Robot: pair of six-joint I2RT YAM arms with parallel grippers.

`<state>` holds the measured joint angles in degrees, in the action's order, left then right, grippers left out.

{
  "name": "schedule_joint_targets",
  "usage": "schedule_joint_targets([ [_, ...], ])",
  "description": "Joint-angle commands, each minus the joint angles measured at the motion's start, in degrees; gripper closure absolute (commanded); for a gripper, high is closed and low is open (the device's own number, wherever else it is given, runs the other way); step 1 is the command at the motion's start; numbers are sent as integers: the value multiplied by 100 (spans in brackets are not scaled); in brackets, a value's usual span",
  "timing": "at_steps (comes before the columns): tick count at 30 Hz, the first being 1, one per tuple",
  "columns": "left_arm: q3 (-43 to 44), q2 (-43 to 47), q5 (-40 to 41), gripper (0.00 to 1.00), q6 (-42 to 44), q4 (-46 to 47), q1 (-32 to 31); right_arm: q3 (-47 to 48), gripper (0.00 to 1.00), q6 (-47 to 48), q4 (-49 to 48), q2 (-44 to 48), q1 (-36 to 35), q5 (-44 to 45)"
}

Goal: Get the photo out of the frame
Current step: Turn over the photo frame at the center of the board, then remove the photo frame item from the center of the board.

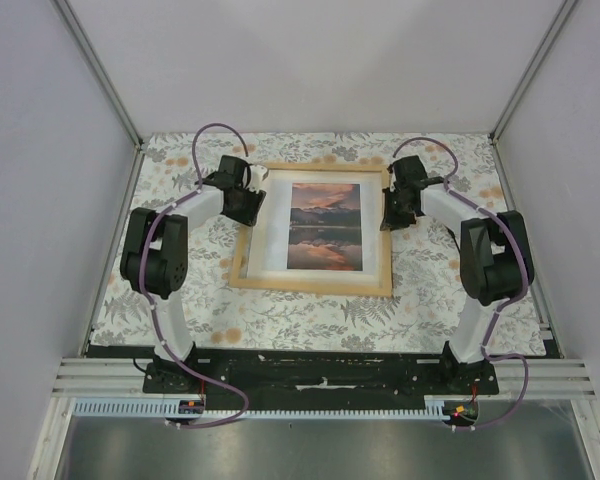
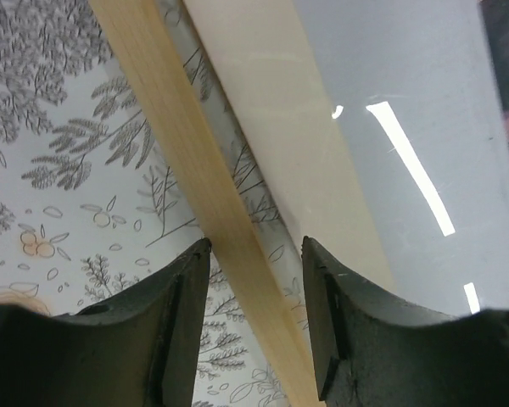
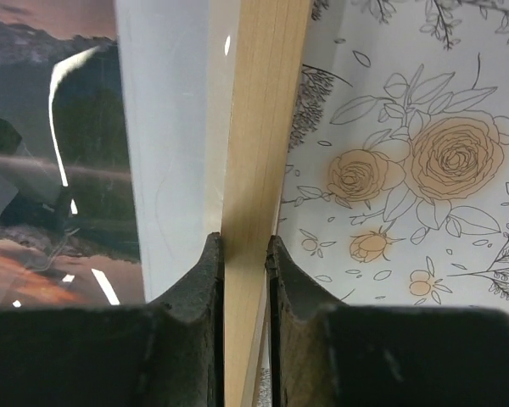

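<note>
Right gripper (image 3: 244, 250) pinches the frame (image 3: 267, 127) by its right strip; left gripper (image 2: 256, 250) straddles the left strip, jaws apart, not clamped.

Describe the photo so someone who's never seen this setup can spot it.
In the middle of the floral tablecloth lies a light wooden frame. Inside it, bordered by a cream mat, is the photo: a white sheet printed with an orange-and-dark sunset mountain scene mirrored in water; wood and mat are plain.
</note>
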<state>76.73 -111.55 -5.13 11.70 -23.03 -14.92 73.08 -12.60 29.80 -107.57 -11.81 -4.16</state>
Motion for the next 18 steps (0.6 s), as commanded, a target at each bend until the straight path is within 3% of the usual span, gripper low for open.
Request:
schedule_joint_targets([
  [1,-237,229,-23,46,121,-457,358,592,100,56,43,570,-443,108],
  [8,-413,906,-50,44,253,-457,788,1471,100,-251,307,369,-1050,170],
  [10,-527,1134,-6,36,323,-405,929,1726,100,-322,403,132,-1261,153],
  [13,-685,1381,152,34,464,-396,1113,2069,100,-515,474,-237,-1507,4],
  [18,-966,1373,1021,32,815,-80,1254,2842,100,-814,649,-1054,-2008,-128],
])
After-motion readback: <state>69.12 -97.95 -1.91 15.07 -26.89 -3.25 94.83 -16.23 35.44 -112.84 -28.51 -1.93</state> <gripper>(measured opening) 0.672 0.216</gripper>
